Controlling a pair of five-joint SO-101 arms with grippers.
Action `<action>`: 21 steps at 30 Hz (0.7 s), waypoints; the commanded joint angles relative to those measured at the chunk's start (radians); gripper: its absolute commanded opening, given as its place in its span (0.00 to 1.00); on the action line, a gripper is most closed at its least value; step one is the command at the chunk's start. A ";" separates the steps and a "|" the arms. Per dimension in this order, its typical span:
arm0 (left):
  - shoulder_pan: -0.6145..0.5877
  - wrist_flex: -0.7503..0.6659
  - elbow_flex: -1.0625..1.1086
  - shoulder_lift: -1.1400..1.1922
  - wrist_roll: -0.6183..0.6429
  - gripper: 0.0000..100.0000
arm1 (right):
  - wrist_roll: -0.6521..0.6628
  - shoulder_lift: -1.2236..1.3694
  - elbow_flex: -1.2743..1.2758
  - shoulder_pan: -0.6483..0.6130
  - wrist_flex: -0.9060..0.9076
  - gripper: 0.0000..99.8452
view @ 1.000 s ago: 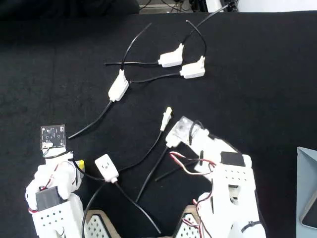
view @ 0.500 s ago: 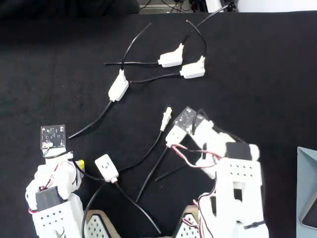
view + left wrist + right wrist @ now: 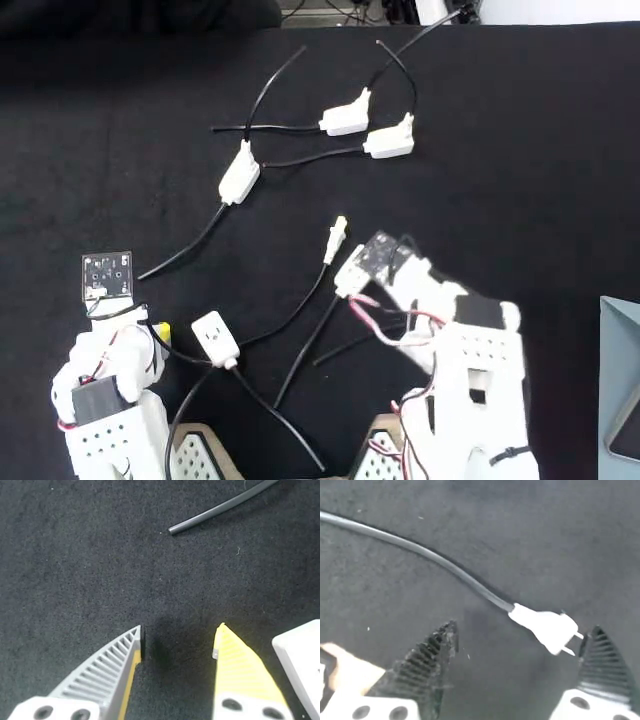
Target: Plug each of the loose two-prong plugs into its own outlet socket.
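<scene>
1. Jaws of the right gripper (image 3: 523, 627) stand wide apart, and we see nothing clamped between them.
2. We find the loose two-prong plug (image 3: 545, 630) lying flat on the black table cover (image 3: 545, 530) between those fingers. Its prongs are just beside one fingertip; whether they touch, we cannot tell.
3. Its black cable (image 3: 420, 550) runs away across the cover.
4. We see the left gripper (image 3: 180, 627) likewise spread open, holding nothing, low over the cover.
5. We spot the white outlet socket (image 3: 300, 650) just beside its yellow finger (image 3: 240, 670).
6. From above, we place plug and socket apart, each by its own arm.
</scene>
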 commanded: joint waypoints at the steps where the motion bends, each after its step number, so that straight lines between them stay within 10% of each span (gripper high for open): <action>1: -0.007 0.005 0.018 -0.003 0.006 0.24 | 0.014 -0.012 0.071 -0.052 -0.107 0.38; 6: -0.007 0.005 0.018 -0.003 0.006 0.24 | 0.014 -0.012 0.119 -0.058 -0.184 0.36; 13: -0.007 0.005 0.018 -0.003 0.006 0.24 | 0.012 -0.012 0.116 -0.060 -0.189 0.01; 21: -0.007 0.005 0.018 -0.003 0.006 0.24 | 0.008 -0.018 0.050 -0.052 -0.181 0.01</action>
